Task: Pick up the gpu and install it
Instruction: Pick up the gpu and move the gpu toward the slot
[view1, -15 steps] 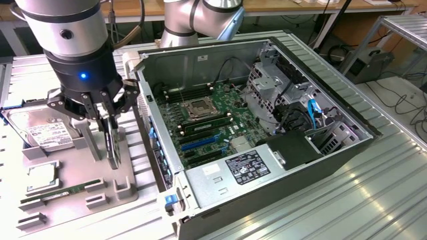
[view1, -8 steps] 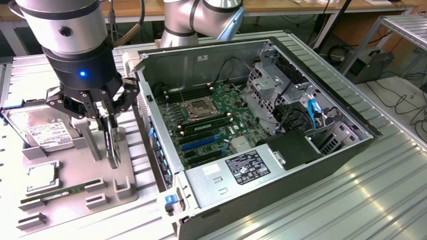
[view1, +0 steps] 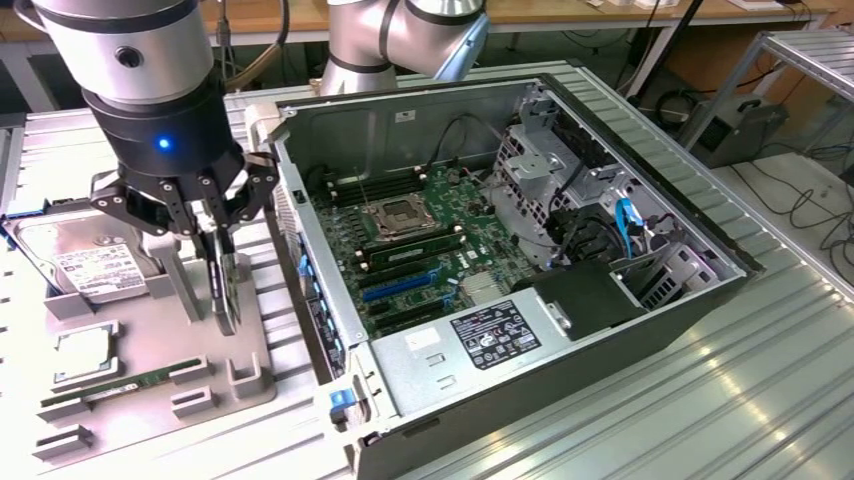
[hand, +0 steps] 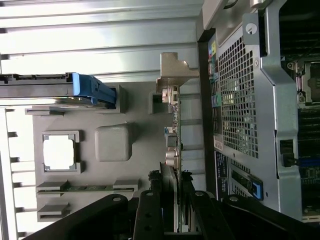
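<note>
The gpu (view1: 223, 285) hangs on edge above the grey holder tray (view1: 150, 325), just to the exterior view's left of the open computer case (view1: 400, 120). In the wrist view the gpu (hand: 172, 125) runs as a thin edge from its silvery bracket (hand: 172, 72) back to between my fingers. My gripper (view1: 211, 222) hangs straight over the card, its fingers (hand: 152, 200) pressed against both faces. The card's lower edge is clear of the holder. Inside the case lies the motherboard (view1: 414, 240) with a blue expansion slot (view1: 400, 287).
The holder tray (hand: 142, 165) carries a silver hard drive (view1: 80, 265) with a blue rail (hand: 92, 90), a CPU (view1: 83, 352) and a green RAM stick (view1: 127, 385). The case's perforated back wall (hand: 237, 95) stands close beside the card. A ribbed metal table (view1: 694, 380) lies underneath.
</note>
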